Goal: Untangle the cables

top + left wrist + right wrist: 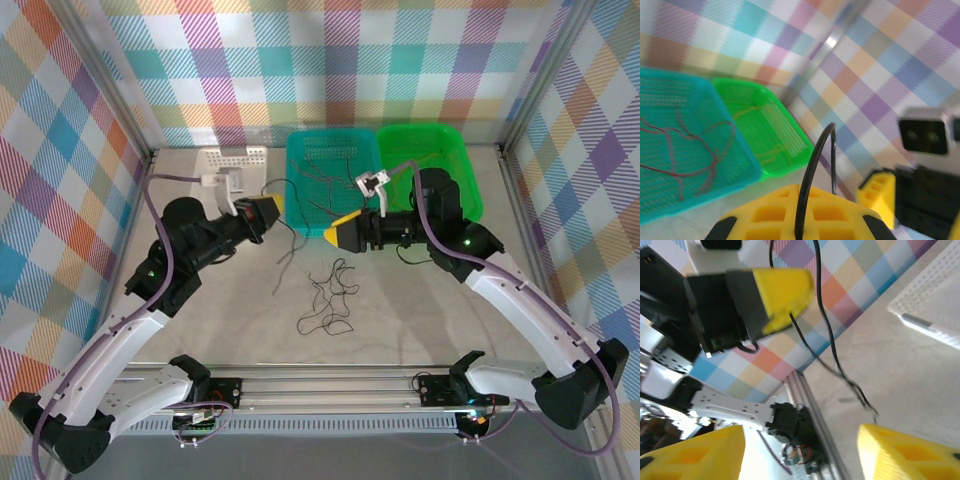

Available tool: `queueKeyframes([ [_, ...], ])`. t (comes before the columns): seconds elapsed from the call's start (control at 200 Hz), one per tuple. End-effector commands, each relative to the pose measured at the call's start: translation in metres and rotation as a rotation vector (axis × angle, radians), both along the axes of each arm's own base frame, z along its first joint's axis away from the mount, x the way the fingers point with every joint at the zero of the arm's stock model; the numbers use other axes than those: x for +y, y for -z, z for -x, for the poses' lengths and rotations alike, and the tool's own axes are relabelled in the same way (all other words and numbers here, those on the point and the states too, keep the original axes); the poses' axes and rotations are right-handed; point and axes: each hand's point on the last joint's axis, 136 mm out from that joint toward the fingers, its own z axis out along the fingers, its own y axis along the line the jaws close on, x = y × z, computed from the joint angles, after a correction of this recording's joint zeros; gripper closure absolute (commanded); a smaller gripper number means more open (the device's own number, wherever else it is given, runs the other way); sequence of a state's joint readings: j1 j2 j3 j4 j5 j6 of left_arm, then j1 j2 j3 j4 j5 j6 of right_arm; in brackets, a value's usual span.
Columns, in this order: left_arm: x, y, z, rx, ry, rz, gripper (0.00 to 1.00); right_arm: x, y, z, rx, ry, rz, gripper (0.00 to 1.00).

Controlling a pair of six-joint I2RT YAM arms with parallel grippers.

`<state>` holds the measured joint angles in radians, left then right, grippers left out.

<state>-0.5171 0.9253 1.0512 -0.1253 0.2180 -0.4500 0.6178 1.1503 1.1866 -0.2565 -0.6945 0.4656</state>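
Note:
My left gripper is shut on a thin black cable that trails down toward the table. In the left wrist view the cable arches up from between the closed yellow fingers. My right gripper stands open just to the right, with nothing between its fingers. In the right wrist view the held cable dangles below the left gripper. A loose tangle of black cables lies on the table in front. Red cables lie in the teal basket, yellow ones in the green basket.
A white perforated basket lies at the back left beside the teal basket. The aluminium frame rail runs along the near edge between the arm bases. Checked walls close in the table on three sides.

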Motion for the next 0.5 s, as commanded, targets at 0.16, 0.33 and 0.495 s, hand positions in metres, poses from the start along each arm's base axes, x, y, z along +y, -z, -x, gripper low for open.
queueKeyframes([
  [0.16,0.071,-0.028,-0.050,-0.093,-0.322,-0.092,1.00,-0.020,0.020,-0.005,-0.088,0.127,0.066,0.20],
  [0.33,0.099,-0.028,-0.101,-0.092,-0.444,-0.119,1.00,-0.023,0.028,0.000,-0.105,0.124,0.064,0.17],
  [0.495,0.131,-0.027,-0.148,-0.071,-0.534,-0.095,1.00,-0.026,0.034,0.008,-0.117,0.106,0.068,0.16],
])
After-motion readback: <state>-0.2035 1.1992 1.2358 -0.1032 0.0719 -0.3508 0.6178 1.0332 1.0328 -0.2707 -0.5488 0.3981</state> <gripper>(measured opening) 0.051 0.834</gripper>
